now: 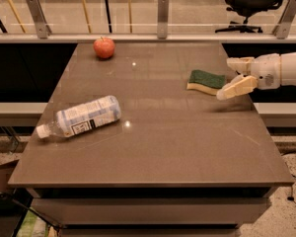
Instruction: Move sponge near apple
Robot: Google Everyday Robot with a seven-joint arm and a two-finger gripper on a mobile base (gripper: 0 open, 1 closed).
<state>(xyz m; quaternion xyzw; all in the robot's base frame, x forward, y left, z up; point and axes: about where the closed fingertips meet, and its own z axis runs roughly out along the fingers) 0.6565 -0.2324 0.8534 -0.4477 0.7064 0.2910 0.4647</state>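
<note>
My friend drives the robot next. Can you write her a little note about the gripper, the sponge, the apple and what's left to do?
Gripper: open, holding nothing, at the right edge of the table, just right of the sponge.
Sponge: flat on the table's right side, green side up, not gripped.
Apple: far left of the table, well apart from the sponge.
Bottle: on its side, front left.
Done: gripper lined up at the sponge.
Left: grasp it, carry it to the apple, release.

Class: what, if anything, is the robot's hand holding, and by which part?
Nothing is held. The hand is open, just to the right of the sponge, with its fingers not closed on it.
</note>
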